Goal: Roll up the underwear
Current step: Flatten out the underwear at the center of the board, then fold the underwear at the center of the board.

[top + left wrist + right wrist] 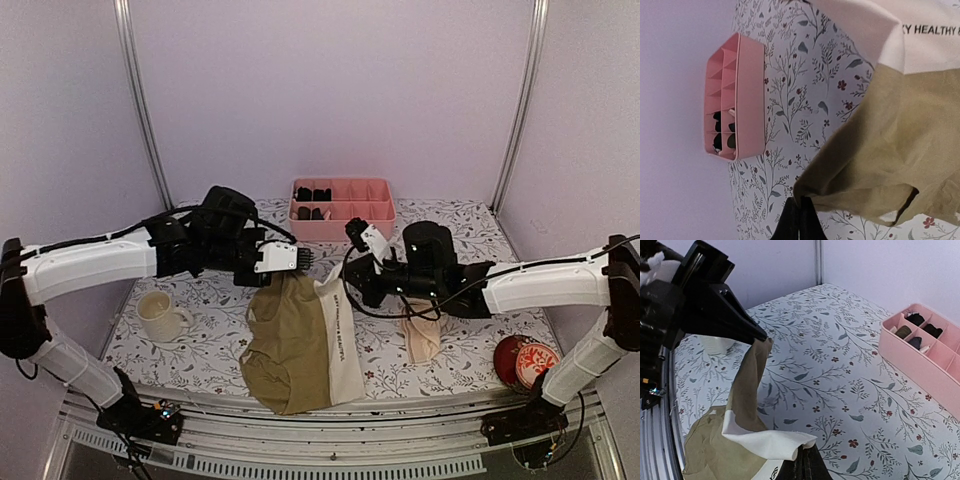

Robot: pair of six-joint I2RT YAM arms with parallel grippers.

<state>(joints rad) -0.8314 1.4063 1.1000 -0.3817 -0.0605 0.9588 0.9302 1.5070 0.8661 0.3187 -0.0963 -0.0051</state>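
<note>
Two shut grippers share one garment. The left gripper point(800, 212) pinches an olive corner and the right gripper point(805, 460) pinches the cream edge of the soft olive-brown underwear with a cream-white printed panel point(290, 345). It hangs between them at lower centre of the top view, and its lower part sags toward the table's front edge.

I judge this to be the spreading-out step, with no rolling begun. The next move calls for lowering the cloth flat onto the floral-patterned tablecloth point(470, 225) with its edges kept taut. The fabric is thin, limp and creased, so it would likely bunch if simply dropped.

The plain pale peach-beige underwear point(420, 340) lies crumpled at lower right of centre, with neither gripper on it. The rigid pink plastic compartment tray point(340, 230) at upper centre holds small black bundles point(312, 194) in its left cells.
</note>
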